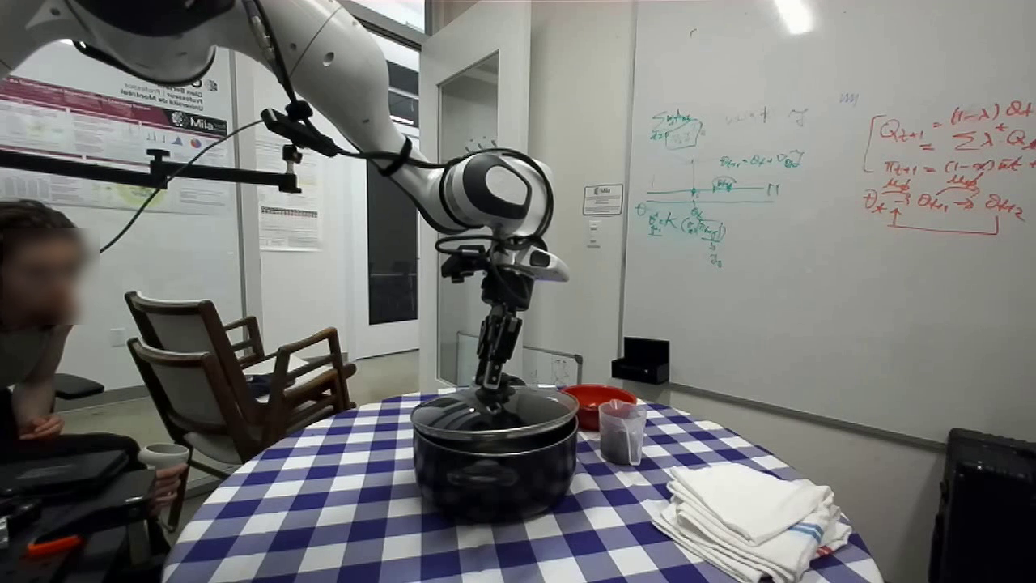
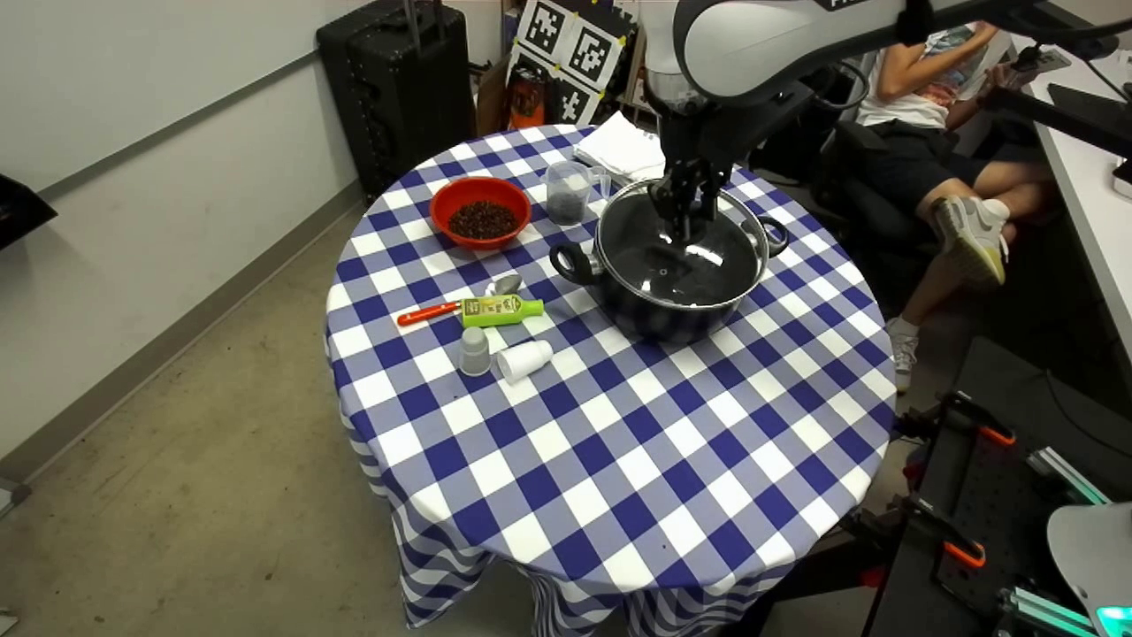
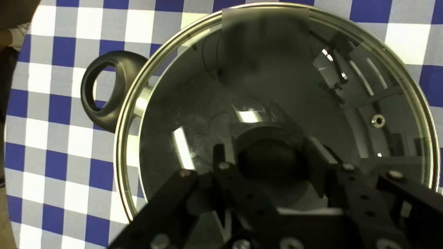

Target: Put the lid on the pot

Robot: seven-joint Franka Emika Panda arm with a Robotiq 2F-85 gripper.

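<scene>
The black pot (image 1: pixel 495 486) stands on the table; it also shows in an exterior view (image 2: pixel 659 323). The glass lid (image 1: pixel 542 411) with its metal rim is over the pot's mouth and shows in both exterior views (image 2: pixel 632 243). In an exterior view a dark gap shows between the lid's front rim and the pot's rim, and the lid looks slightly tilted. My gripper (image 1: pixel 492 387) points down at the lid's centre. In the wrist view its fingers (image 3: pixel 271 154) are on either side of the black knob, gripping it. The lid (image 3: pixel 193 103) hides most of the pot; one side handle (image 3: pixel 121 86) shows.
A red bowl (image 2: pixel 480 212) with dark contents and a clear measuring jug (image 2: pixel 568 193) stand beside the pot. Folded white towels (image 1: pixel 749 514) lie near the table's edge. A green bottle (image 2: pixel 500 310), a red-handled utensil (image 2: pixel 430 313) and small cups (image 2: pixel 524 360) lie farther off.
</scene>
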